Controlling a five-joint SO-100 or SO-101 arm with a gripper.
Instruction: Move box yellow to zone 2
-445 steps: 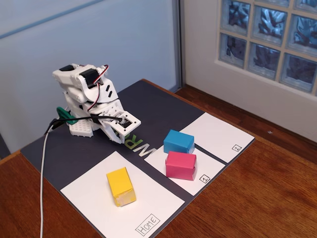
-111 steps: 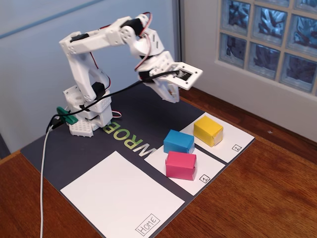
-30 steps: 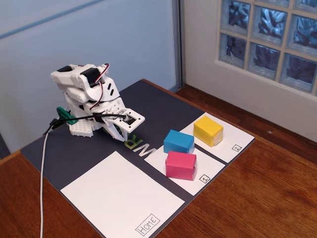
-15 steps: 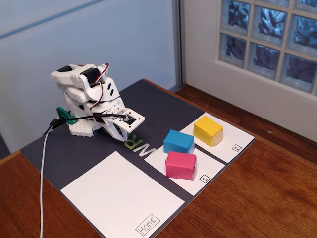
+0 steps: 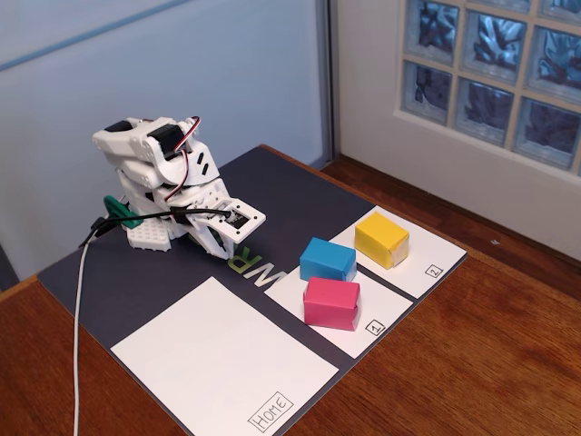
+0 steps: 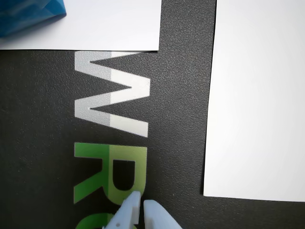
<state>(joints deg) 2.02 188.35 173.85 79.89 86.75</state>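
Observation:
The yellow box (image 5: 381, 240) rests on the white sheet marked "2" (image 5: 410, 254) at the right of the dark mat in the fixed view. My gripper (image 5: 224, 250) is folded back low over the mat near the arm's base, far to the left of the box. In the wrist view the gripper (image 6: 141, 204) points down at the mat's lettering, its two white fingertips pressed together with nothing between them. The yellow box is out of the wrist view.
A blue box (image 5: 328, 260) and a pink box (image 5: 331, 302) sit on the sheet marked "1" (image 5: 368, 327). The large "Home" sheet (image 5: 222, 363) lies bare at the front. A white cable (image 5: 77, 345) trails off the mat's left side. The blue box's corner (image 6: 28, 14) shows top left.
Since 3.7 s ago the arm has folded back from above zone 2 to its low pose by the base. Over the last second nothing has moved.

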